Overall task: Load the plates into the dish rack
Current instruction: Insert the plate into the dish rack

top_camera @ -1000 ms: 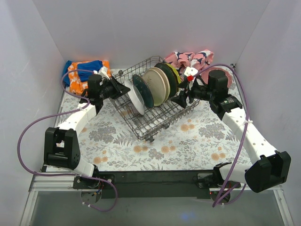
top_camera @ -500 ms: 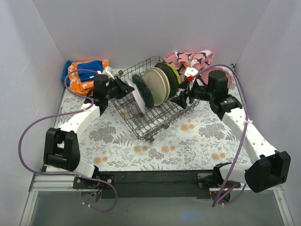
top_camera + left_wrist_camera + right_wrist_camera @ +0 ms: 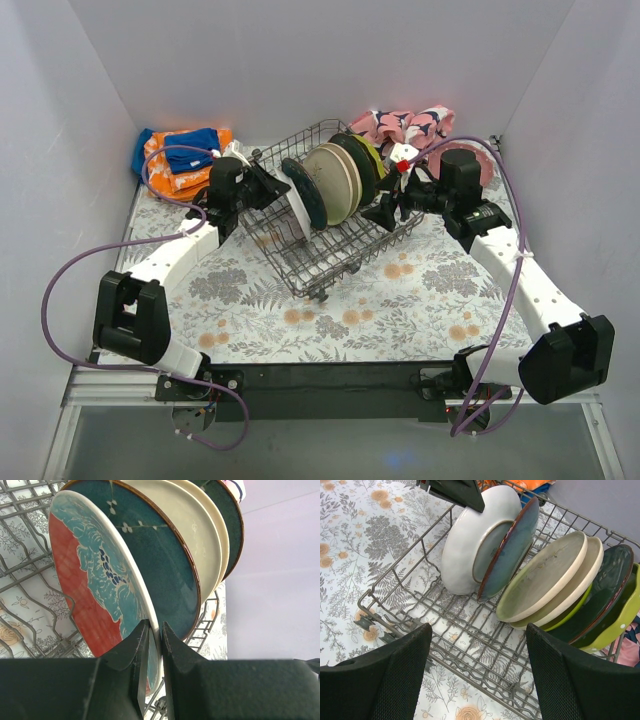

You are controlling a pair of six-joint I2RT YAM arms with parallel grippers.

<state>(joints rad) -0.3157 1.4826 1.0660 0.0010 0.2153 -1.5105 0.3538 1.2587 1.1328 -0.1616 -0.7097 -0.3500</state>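
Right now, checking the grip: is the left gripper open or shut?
Shut: the left gripper pinches the red plate by its rim.

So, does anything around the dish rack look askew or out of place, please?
Nothing spilled or broken. The dish rack sits skewed to the table; the red-and-teal plate in the left gripper seems to lean on the teal plate.

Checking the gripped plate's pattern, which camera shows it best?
Left wrist: the plate shows its red and teal face up close, rim in the left tool. Right wrist shows only its white back; top view, a small white sliver.
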